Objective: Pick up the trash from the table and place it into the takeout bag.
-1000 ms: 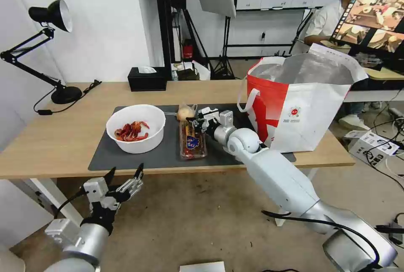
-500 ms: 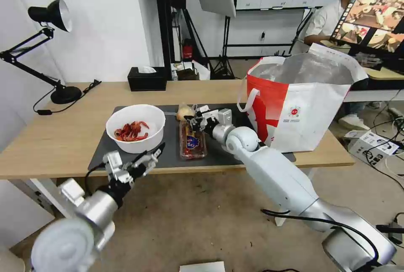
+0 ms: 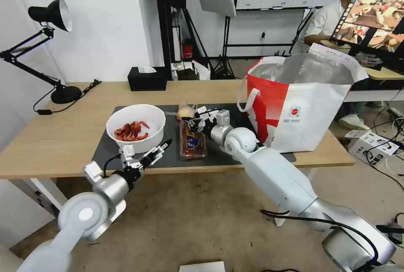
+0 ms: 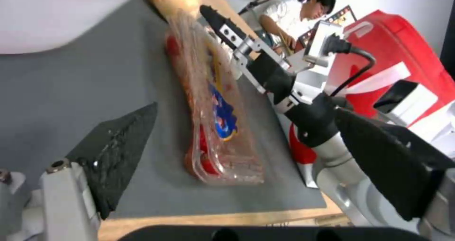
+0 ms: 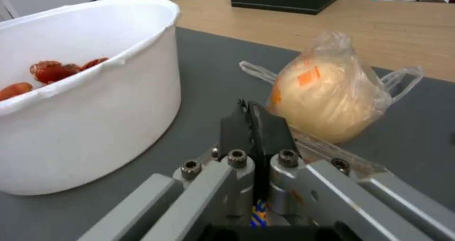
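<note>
On the table's [image 3: 54, 146] dark mat stands a white bowl [image 3: 135, 128] of red shells, also close in the right wrist view [image 5: 85, 120]. Right of it lies the clear plastic tray [image 3: 192, 141] [image 4: 213, 120], with the small clear bag holding a yellowish lump [image 3: 185, 112] [image 5: 327, 98] at its far end. My right gripper [image 3: 195, 121] [image 5: 253, 127] sits low over that far end, fingers pressed together on the tray's edge. At the mat's front edge my left gripper [image 3: 158, 151] [image 4: 246, 109] hangs open, pointing at the tray's near end. The takeout bag [image 3: 303, 104] stands open to the right.
A black tissue box [image 3: 147, 79] sits at the table's back edge and a black desk lamp [image 3: 63, 91] at the far left. The takeout bag's strap handle [image 3: 246, 95] hangs toward the tray. The right forearm [image 3: 269, 171] crosses the table's front edge.
My left arm has swung forward to the mat's front edge, still open. The right gripper edged slightly left over the tray's far end.
</note>
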Controlling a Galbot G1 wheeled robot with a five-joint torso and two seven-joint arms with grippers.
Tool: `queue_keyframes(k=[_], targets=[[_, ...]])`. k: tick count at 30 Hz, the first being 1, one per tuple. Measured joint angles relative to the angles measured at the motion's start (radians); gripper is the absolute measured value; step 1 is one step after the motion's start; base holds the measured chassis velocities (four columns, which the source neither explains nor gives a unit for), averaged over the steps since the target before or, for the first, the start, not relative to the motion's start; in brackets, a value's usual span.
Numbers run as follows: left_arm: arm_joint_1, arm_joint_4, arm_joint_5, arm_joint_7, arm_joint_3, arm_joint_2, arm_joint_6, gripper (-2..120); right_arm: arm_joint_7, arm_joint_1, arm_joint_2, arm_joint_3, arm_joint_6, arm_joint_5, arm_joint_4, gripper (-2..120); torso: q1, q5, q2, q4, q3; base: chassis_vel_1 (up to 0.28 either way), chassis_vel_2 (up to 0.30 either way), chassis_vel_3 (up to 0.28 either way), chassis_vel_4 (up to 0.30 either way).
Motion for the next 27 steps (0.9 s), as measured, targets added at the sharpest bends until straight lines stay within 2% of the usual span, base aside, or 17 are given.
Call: queue_keyframes(k=[12, 19, 27], targets=[[-0.120, 0.083, 0.002, -0.037, 0.102, -0.041, -0.002, 100, 0.002, -0.012, -0.013, 0.011, 0.000, -0.005, 0.004, 0, 0.000, 0.0001, 0.000, 0.0000, 0.000, 0.000, 0.000, 0.000, 0.000], [-0.165, 0.117, 0.001, -0.092, 0.131, -0.050, 0.014, 100, 0.015, -0.021, -0.013, 0.014, -0.001, -0.006, 0.012, 0, 0.000, 0.0001, 0.000, -0.0001, 0.000, 0.000, 0.000, 0.000, 0.000], [-0.176, 0.135, -0.001, -0.110, 0.139, -0.050, 0.029, 100, 0.015, -0.019, -0.011, 0.008, -0.001, -0.019, 0.005, 0, 0.000, 0.0000, 0.000, 0.0000, 0.000, 0.000, 0.000, 0.000, 0.000]])
